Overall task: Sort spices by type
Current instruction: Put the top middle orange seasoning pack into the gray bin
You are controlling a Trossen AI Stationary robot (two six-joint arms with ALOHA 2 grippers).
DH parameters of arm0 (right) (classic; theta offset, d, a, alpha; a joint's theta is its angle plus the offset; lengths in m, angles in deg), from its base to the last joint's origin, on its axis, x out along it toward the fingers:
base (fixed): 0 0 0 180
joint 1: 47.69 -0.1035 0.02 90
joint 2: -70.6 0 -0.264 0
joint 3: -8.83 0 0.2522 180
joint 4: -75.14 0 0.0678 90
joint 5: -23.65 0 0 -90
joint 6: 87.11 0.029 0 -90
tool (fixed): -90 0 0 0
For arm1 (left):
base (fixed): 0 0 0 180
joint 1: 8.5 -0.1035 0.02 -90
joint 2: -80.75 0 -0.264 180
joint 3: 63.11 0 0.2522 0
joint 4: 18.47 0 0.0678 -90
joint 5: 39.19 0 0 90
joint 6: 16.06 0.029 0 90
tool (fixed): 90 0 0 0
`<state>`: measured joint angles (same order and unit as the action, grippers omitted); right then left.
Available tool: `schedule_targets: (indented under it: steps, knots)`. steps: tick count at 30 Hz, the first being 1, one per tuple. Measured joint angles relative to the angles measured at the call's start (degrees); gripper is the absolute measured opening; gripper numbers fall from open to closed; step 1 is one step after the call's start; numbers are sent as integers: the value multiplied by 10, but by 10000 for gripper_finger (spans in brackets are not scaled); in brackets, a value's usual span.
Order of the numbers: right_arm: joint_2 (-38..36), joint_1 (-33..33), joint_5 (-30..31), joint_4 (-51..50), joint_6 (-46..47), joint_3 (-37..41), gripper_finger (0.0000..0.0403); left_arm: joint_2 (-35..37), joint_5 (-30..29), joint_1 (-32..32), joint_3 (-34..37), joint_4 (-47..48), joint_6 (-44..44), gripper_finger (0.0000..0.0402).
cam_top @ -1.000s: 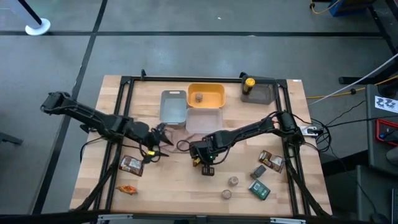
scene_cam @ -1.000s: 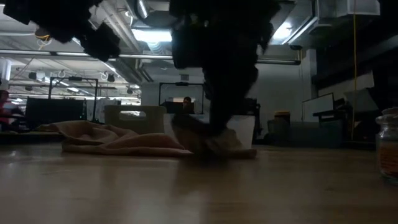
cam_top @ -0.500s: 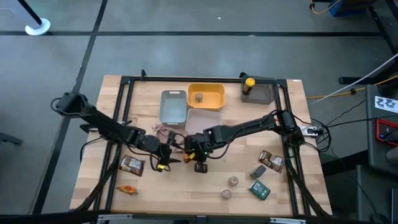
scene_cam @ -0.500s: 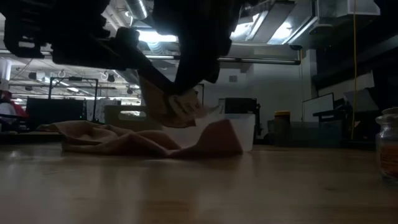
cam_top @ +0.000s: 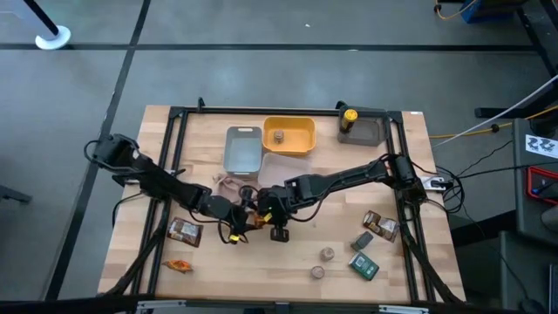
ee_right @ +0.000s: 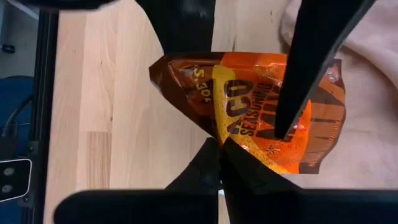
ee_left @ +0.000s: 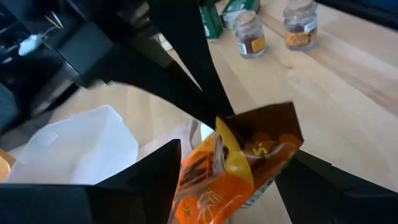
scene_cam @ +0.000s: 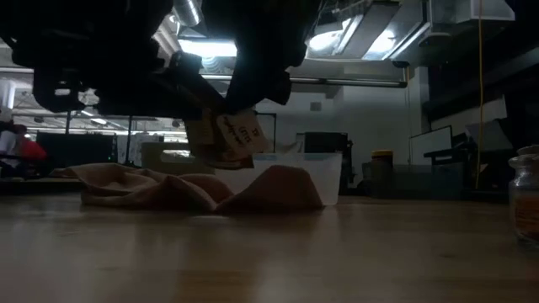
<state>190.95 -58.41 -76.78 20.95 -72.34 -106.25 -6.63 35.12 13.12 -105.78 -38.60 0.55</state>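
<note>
An orange and brown foil seasoning packet (ee_right: 249,106) hangs in the air between my two grippers, over the table's middle (cam_top: 253,218) and in front of the beige cloth (scene_cam: 168,189). My right gripper (ee_right: 217,142) is shut on it. My left gripper (ee_left: 235,157) is open, with one finger on each side of the packet (ee_left: 242,162). Other spices lie on the table: a brown packet (cam_top: 184,231), an orange packet (cam_top: 178,265), two jars (cam_top: 327,254), and boxes and a packet near the right edge (cam_top: 364,266). A yellow-capped bottle (cam_top: 349,116) stands at the far right. My right gripper pinches the packet's upper edge (ee_left: 216,124) between its two fingers, coming from above. The packet hangs below them, lifted clear of the cloth and table (scene_cam: 232,139). My left gripper's fingers (ee_left: 161,168) flank the packet's sides; whether they touch it I cannot tell.
The yellow tray (cam_top: 301,131) holds one jar. The grey tray (cam_top: 243,150) and the clear tray (cam_top: 286,167) lie beside it at the far middle. The beige cloth (cam_top: 228,185) lies bunched just beyond the grippers. A dark tray (cam_top: 370,131) is under the bottle.
My right gripper rose from the cloth with the packet and moved a little toward the table's left; the packet now hangs clear. My left gripper moved right and toward the near edge, up to the packet, and its fingers now stand on either side of it.
</note>
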Motion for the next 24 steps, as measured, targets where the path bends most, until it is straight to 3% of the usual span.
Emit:
schedule_targets:
  steps: [6, 16, 24]
  knots:
    - [0, 0, 4, 0, 0, 0, 4, -6, 0, 0, 0, 1, -3, 192]
    - [0, 0, 5, -1, -1, 0, 6, -6, 0, 0, 0, 2, -36, 22]
    - [0, -1, 1, -1, -1, 0, 57, -6, -2, 0, 0, 2, -73, 20]
